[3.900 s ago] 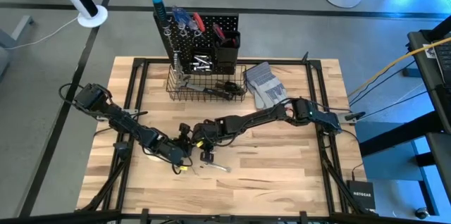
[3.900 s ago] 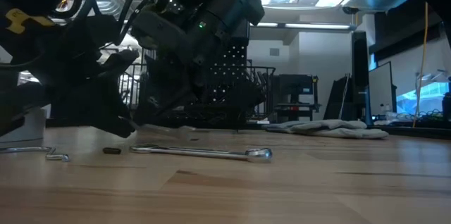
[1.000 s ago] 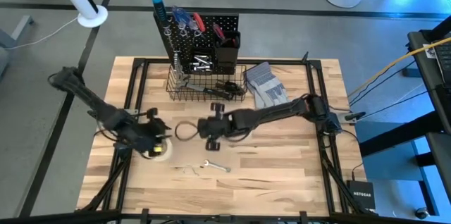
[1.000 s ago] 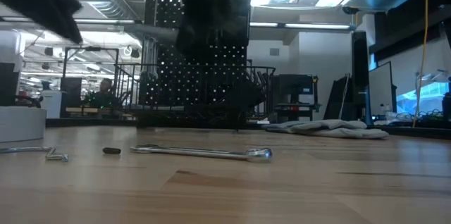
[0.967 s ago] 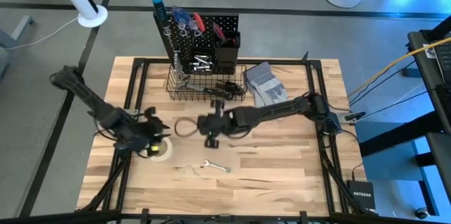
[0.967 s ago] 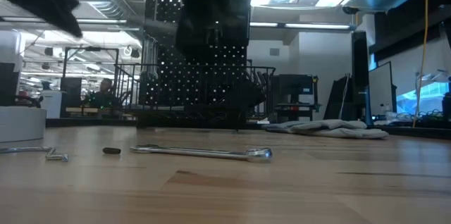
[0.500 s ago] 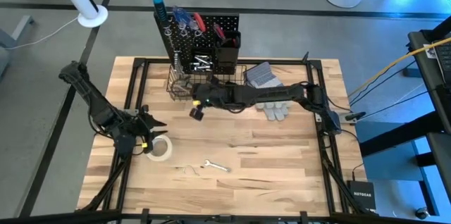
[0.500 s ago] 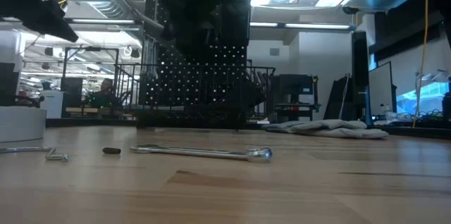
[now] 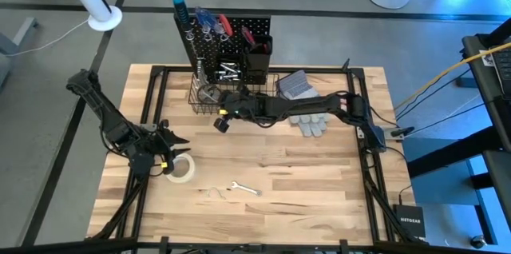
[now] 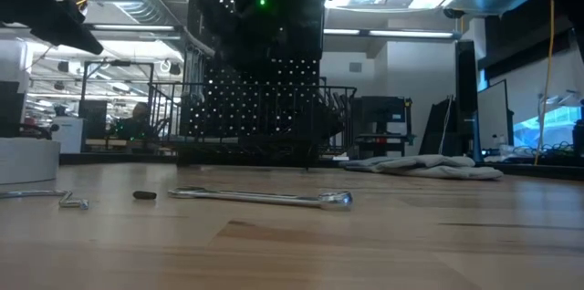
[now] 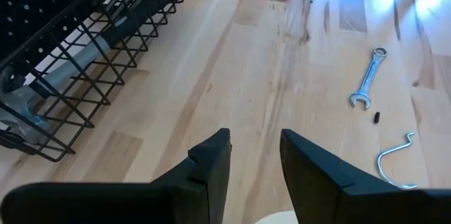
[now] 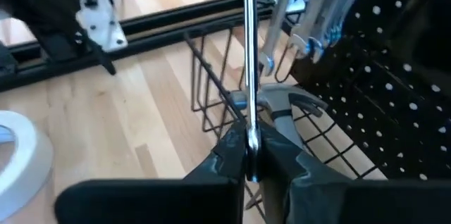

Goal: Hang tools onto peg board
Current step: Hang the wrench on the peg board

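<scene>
Meanwhile the right claw [image 9: 214, 98] had swung away from the middle of the worktop [image 9: 319, 182] to the far side, and now sat at the left end of the wire basket [image 9: 239, 106], close before the peg board [image 9: 239, 34]. It was clenched on a thin silver rod-like tool [image 12: 249, 62], seen in its wrist view running straight up from between the fingers; what kind of tool it was could not be told. That move had brought the piece from the open boards to hanging range, so the step in hand looked like lining it up with a hook or dropping it among the wrenches already there.

The left claw [image 9: 168, 138] had pulled back to the left part of the worktop and hovered just beside the white tape roll [image 9: 180, 168], its fingers [image 11: 211, 164] parted and grasping nothing. Still lying on the boards near the front were a small wrench [image 9: 244, 188], a loose silver hook [image 9: 212, 193] beside it and a tiny dark bit [image 11: 377, 117]. The grey gloves [image 9: 302, 94] lay right of the basket. Several pieces therefore remained to be hung.
</scene>
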Motion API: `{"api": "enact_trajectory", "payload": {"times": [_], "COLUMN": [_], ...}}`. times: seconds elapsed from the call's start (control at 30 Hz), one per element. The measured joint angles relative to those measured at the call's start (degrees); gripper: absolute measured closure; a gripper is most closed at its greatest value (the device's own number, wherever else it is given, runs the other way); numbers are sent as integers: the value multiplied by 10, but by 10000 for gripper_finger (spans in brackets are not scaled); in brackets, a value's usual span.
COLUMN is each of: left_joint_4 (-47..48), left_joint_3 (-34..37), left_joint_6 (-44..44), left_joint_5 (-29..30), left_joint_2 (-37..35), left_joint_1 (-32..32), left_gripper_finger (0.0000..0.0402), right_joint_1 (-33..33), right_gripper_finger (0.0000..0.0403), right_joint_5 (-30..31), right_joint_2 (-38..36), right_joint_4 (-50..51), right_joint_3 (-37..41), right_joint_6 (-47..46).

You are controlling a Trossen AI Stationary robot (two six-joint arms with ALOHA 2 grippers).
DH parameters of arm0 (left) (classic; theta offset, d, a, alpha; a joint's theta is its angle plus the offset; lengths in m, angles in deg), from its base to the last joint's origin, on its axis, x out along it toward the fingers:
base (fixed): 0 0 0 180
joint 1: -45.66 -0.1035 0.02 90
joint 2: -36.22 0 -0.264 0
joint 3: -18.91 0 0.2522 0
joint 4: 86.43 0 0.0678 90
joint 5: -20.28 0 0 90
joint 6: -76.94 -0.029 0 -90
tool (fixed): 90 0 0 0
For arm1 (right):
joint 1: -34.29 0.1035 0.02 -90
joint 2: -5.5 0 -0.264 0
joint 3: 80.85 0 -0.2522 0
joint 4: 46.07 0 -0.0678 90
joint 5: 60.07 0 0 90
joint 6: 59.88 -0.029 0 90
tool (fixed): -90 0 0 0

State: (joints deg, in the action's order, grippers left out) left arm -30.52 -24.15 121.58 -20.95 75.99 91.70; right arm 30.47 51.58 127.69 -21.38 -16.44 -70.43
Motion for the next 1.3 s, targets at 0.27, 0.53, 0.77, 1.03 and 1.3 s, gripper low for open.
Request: {"api": "enact_trajectory", "payload": {"times": [0.27,0.53,0.77,1.03,1.3], "left_joint_4": [-11,-11,-11,-11,-11], "left_joint_3": [0,0,0,0,0], "left_joint_6": [-5,-5,-5,-5,-5], "left_joint_5": [6,10,10,10,10], "left_joint_2": [0,0,0,0,0], "left_joint_1": [0,0,0,0,0], "left_gripper_finger": [286,286,286,286,286], "right_joint_1": [-12,-15,-15,-19,-10], "right_gripper_finger": [379,378,378,378,378], "right_joint_5": [-7,-33,-43,-33,-13], "right_joint_2": [0,9,34,35,35], "right_joint_4": [-65,-120,-142,-152,-170], "right_joint_3": [31,46,46,45,45], "right_joint_6": [-26,-43,-51,-55,-55]}}
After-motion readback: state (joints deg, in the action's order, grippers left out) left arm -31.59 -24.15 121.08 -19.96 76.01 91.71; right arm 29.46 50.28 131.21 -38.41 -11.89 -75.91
